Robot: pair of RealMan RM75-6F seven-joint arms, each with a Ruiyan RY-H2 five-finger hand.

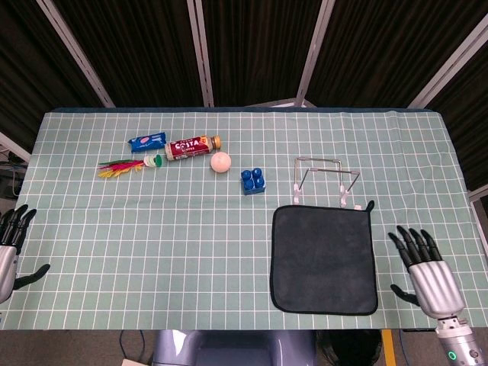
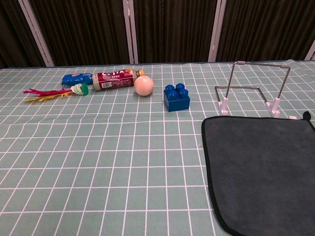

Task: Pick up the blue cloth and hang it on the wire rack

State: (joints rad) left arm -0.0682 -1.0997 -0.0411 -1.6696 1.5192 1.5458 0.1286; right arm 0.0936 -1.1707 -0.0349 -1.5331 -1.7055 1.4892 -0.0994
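Observation:
The dark blue cloth (image 1: 324,259) lies flat and square on the table's right front; the chest view shows the cloth (image 2: 263,169) filling the lower right. Just behind it stands the wire rack (image 1: 326,180), seen upright as the rack (image 2: 253,86) in the chest view. My right hand (image 1: 424,271) hovers with fingers spread, holding nothing, just right of the cloth's front corner. My left hand (image 1: 9,248) sits at the far left edge, fingers apart and empty. Neither hand shows in the chest view.
Behind and left of the cloth are a blue toy block (image 1: 253,181), a pale ball (image 1: 220,162), a lying Costa bottle (image 1: 192,146), a blue snack packet (image 1: 147,142) and a feathered shuttlecock (image 1: 130,165). A green checked tablecloth (image 1: 152,244) covers the table.

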